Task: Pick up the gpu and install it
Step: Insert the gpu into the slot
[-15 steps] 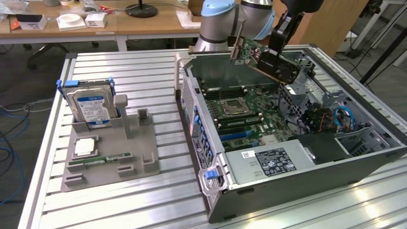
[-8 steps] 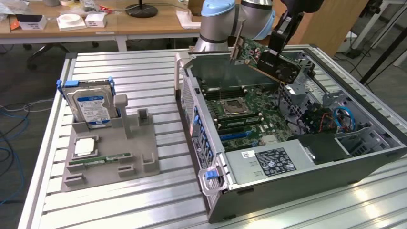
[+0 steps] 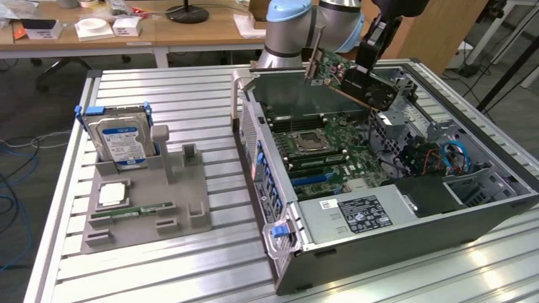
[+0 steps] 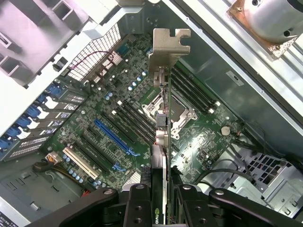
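Gpu [image 3: 370,88] hangs clamped above the motherboard [image 3: 329,145], hard drive [image 3: 122,142] well apart.

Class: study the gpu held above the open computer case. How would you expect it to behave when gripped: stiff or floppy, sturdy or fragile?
Probably stiff: the gpu looks flat though the claw grips it near the middle. Likely fragile: bare green circuit board. Perhaps heavy for its size: black cooler, metal bracket.

Silver-grey arm [image 3: 282,55] with pale blue joint caps [image 3: 291,12] (black, bolt-studded tool [image 4: 162,191])
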`<control>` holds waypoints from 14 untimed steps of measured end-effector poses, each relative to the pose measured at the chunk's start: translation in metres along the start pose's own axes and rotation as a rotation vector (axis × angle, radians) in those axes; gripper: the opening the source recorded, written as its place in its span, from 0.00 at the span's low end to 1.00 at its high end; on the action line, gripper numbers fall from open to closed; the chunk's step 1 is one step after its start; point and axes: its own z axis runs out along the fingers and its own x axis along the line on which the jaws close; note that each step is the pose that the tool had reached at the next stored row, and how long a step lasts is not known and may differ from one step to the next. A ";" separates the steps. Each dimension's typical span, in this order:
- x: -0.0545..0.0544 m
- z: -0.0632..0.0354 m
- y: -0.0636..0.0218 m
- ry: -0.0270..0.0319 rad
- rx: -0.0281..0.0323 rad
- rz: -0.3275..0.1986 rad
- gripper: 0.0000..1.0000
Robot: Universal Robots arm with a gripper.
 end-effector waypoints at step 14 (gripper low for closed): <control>0.000 0.0000 0.0000 0.0006 -0.0003 -0.007 0.26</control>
